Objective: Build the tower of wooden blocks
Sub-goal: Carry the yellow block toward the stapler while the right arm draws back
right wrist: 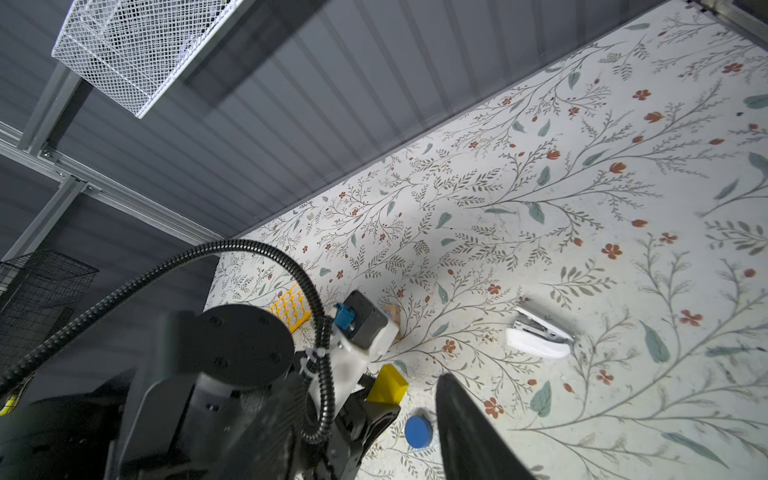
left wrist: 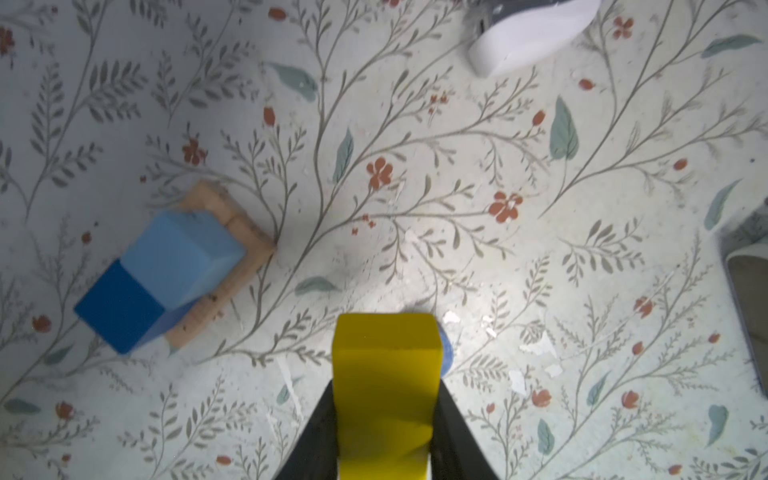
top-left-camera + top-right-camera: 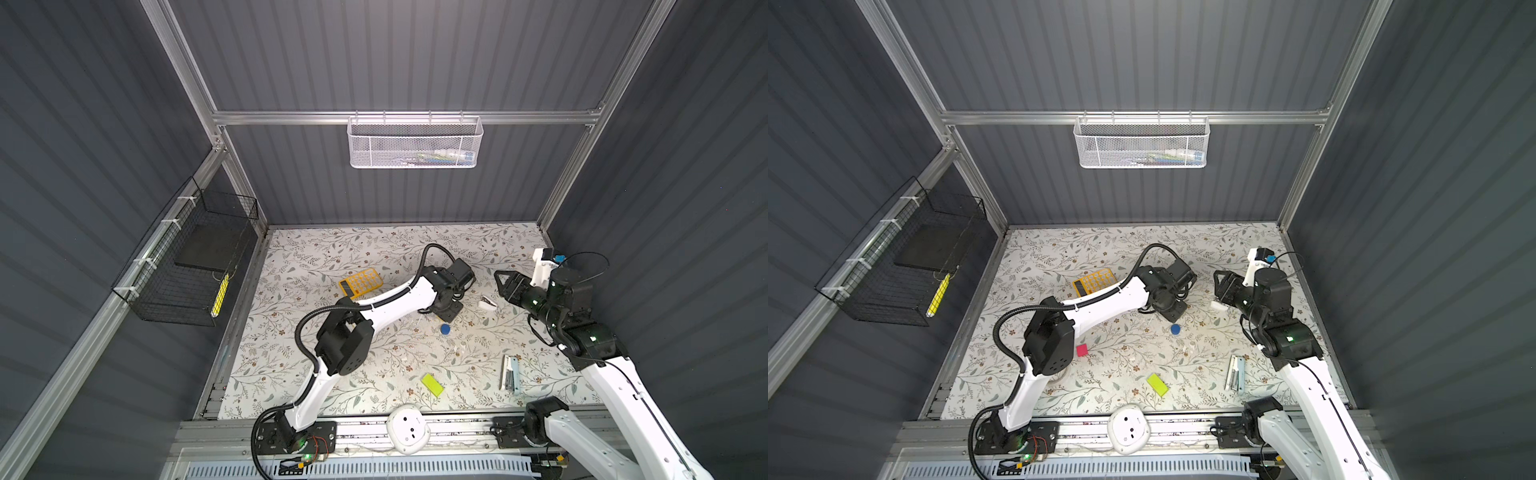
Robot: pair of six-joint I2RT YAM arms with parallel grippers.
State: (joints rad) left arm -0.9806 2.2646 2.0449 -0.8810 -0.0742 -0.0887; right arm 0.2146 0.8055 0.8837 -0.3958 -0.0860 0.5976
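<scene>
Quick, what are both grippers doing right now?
Left gripper: jaws closed on the yellow wooden block.
Right gripper: jaws open, holding nothing.

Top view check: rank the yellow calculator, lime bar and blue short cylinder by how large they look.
1. Yellow calculator, largest, though the left arm covers part of it.
2. Lime bar.
3. Blue short cylinder, smallest.
All three lie flat on the table, so nearness barely affects the order.

Dark grey ribbed walls (image 3: 415, 62) enclose a floral-print tabletop (image 3: 332, 257), with a white mesh basket (image 3: 395, 145) on the back rail (image 3: 291, 117).
</scene>
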